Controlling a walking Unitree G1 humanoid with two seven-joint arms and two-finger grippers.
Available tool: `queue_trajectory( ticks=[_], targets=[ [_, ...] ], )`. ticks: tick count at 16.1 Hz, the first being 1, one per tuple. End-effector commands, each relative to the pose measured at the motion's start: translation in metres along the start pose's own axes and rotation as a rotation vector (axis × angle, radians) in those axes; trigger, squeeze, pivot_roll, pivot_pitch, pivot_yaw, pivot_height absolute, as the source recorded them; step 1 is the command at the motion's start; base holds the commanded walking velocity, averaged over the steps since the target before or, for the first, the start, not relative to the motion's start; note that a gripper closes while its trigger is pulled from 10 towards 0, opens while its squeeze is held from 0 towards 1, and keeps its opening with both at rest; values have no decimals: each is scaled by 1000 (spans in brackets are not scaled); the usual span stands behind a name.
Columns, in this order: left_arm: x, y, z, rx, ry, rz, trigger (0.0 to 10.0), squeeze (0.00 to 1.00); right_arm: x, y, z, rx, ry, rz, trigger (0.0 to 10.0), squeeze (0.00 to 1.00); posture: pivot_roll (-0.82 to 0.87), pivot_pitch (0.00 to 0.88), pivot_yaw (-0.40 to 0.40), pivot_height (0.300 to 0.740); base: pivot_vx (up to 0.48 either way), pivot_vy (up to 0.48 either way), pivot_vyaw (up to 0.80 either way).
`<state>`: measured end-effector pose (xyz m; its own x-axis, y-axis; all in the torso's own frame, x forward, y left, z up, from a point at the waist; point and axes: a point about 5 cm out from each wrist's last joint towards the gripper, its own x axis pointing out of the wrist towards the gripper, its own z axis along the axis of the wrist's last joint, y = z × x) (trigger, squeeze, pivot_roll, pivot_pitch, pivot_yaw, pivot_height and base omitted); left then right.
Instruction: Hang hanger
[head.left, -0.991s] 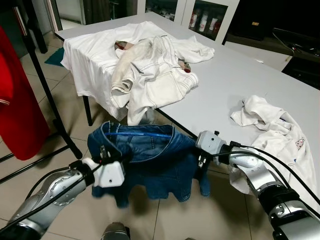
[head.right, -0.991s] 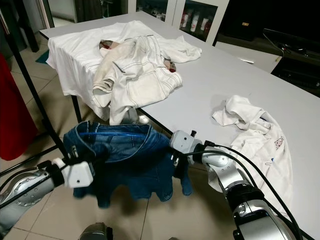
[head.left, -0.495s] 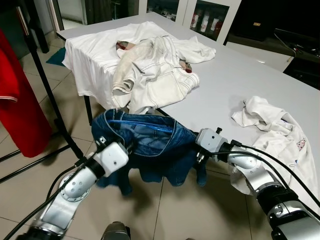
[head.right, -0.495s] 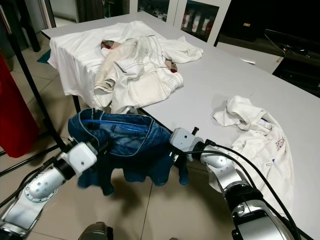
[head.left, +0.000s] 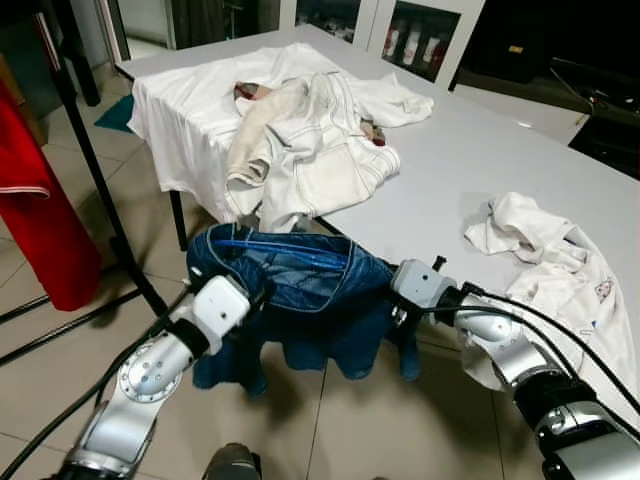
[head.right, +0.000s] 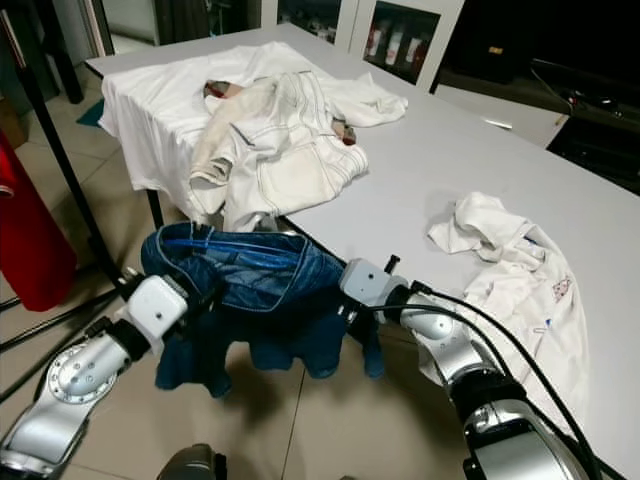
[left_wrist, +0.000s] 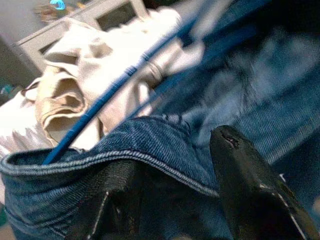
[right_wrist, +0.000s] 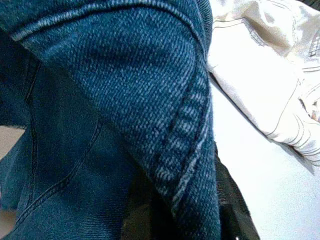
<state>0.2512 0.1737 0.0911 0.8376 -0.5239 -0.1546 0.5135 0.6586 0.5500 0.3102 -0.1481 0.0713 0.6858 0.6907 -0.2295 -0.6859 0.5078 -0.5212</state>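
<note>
The right (head.left: 400, 318) pincer clamps the hangered denim garment (head.left: 300, 310), the left one is open around its waistband.

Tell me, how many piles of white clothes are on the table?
2: a big heap of white clothes at the table's far left end, and a smaller white pile near its right edge.

Left end effector (head.left: 252, 303) open, right end effector (head.left: 400, 322) clamped, both arms forward

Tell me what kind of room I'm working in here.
Probably a laundry or clothes-sorting corner of a home: a grey table strewn with white clothes, a black garment rack carrying a red garment, a tiled floor, and glass-door cabinets behind.
</note>
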Motion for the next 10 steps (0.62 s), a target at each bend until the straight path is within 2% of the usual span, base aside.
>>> queue_trajectory(
  ticks=[1,2,5,7,9,10],
  targets=[
    [-1,-8,-8,95,61,-61,10000,0,0,-11,3,-15,-10,-39,0,0,226,5,-110,710,0,0,0],
    [-1,-8,-9,101,68,-61,10000,0,0,-11,3,-15,-10,-40,0,0,226,5,-110,710,0,0,0],
    [0,-7,-9,37,70,-26,10000,0,0,-10,3,-13,-10,-45,0,0,226,7,-108,710,0,0,0],
    [0,-12,-11,1,87,-24,10000,0,0,-10,2,-12,-8,-57,0,0,226,7,-108,710,0,0,0],
    [-2,-16,-15,-129,97,15,10000,0,0,-12,2,-9,-5,-81,0,0,227,10,-111,710,0,0,0],
    [-2,-16,-15,-146,99,21,10000,0,0,-13,2,-9,-5,-85,0,0,227,10,-111,710,0,0,0]
  ],
)
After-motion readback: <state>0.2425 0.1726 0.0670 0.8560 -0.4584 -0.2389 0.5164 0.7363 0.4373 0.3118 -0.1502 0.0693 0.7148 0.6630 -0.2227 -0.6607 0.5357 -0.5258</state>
